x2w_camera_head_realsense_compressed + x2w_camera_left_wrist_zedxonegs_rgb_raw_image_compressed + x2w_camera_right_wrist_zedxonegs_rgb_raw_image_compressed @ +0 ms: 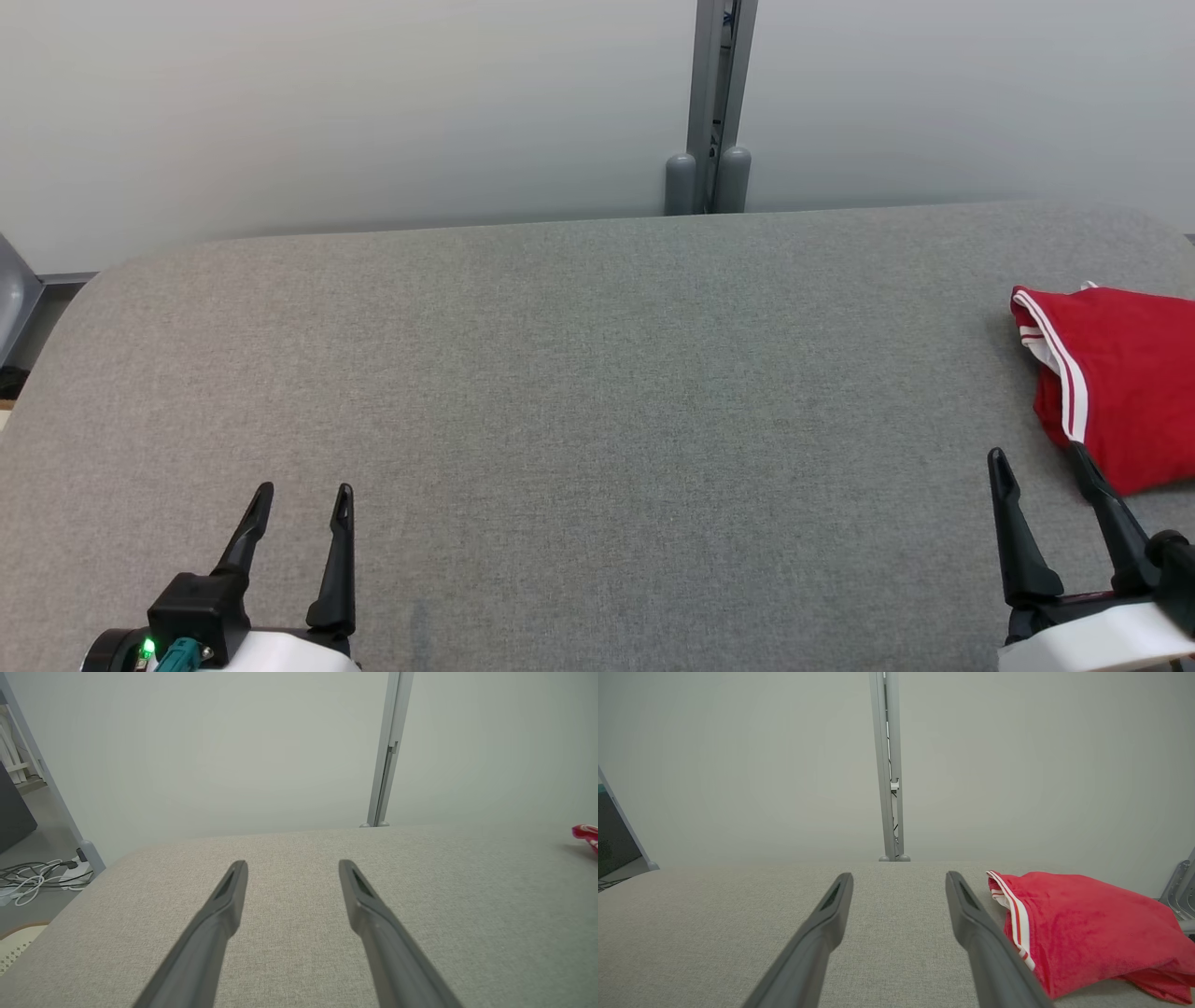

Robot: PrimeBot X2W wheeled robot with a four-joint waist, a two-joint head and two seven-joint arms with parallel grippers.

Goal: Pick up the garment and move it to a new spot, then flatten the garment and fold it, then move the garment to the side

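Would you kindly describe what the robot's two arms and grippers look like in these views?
The left gripper has two long, dark grey, tapering fingers with slotted tips, on a black block and a glossy white wrist shell. A small green light glows beside a teal plug there. The right gripper has matching dark fingers, a black mount and a white shell.

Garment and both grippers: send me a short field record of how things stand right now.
garment: red with white-striped trim, lying bunched at the right end of the table, partly cut off by the head view's edge
table: grey fabric top
left gripper: open, empty, over the table's near left, far from the garment
right gripper: open, empty, close beside the garment's near edge; contact cannot be told
held: nothing
backdrop: pale wall with a grey post behind the table
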